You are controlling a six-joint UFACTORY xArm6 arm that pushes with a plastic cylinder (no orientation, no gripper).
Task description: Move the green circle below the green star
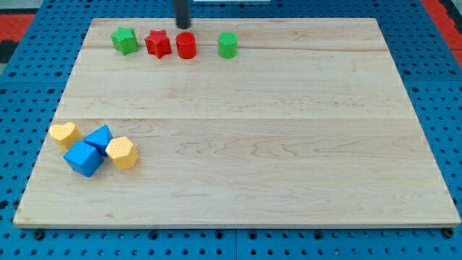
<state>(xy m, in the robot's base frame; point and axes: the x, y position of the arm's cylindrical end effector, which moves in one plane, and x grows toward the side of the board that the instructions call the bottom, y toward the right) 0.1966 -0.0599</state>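
Note:
The green circle point(227, 45), a short cylinder, stands near the view's top edge of the wooden board point(238, 144). The green star point(125, 40) lies at the view's top left, well to the left of the circle. Between them are a red star point(157, 43) and a red circle point(186, 45), side by side. My tip point(183, 26) is at the view's top, just above the red circle and up-left of the green circle, touching neither as far as I can see.
At the view's lower left is a cluster: a yellow heart point(63, 133), a blue triangle-like block point(99, 137), a blue cube point(83, 158) and a yellow hexagon point(123, 152). A blue pegboard surface point(22, 108) surrounds the board.

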